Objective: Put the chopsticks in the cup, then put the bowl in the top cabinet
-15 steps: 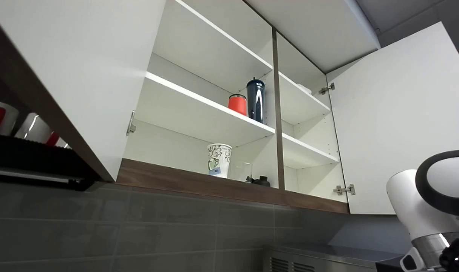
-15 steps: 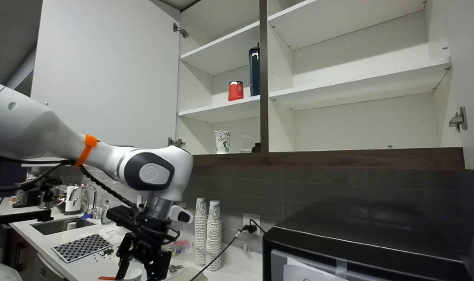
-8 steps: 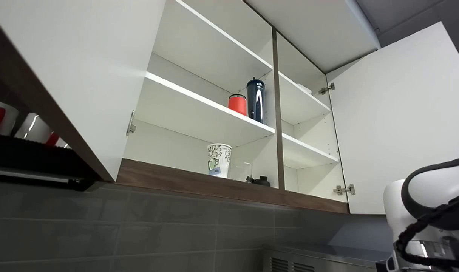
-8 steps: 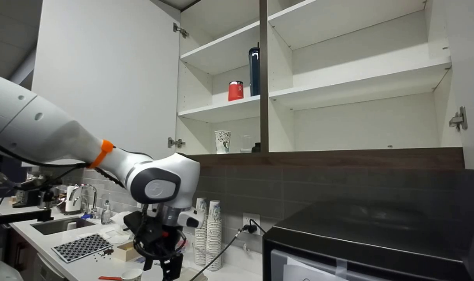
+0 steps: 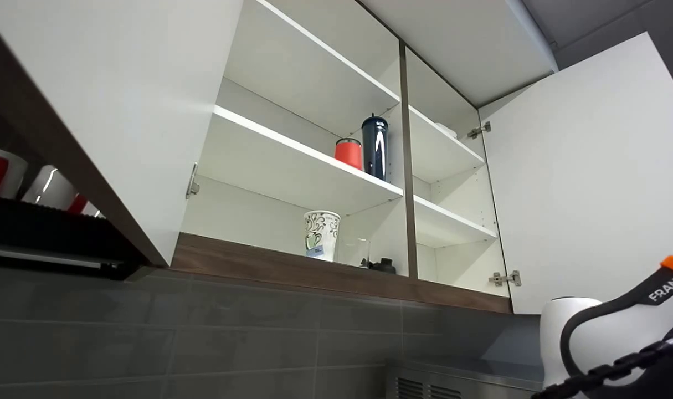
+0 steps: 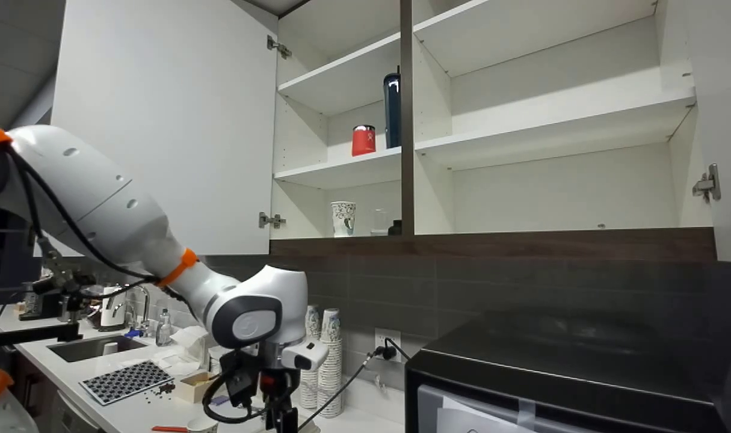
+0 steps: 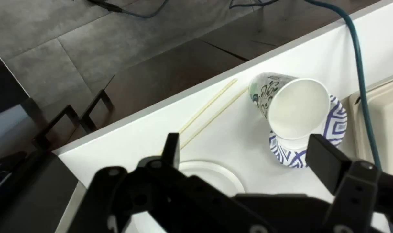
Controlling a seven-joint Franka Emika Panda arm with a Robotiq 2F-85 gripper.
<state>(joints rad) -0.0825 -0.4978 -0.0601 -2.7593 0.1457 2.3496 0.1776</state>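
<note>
Cream slender chopsticks (image 7: 209, 105) on white counter (image 7: 257, 176) | scroll-printed round cup (image 7: 288, 105) beside | black pincer (image 7: 248, 154) spread wide

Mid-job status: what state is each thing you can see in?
Gripper: open, nothing held
Chopsticks: lying on the counter, outside the paper cup
That paper cup: upright, uncovered
Blue-patterned bowl: on the counter, partly hidden
Top cabinet: open
Red tumbler: upright
Dark bottle: upright
Cup stacks: nested
</note>
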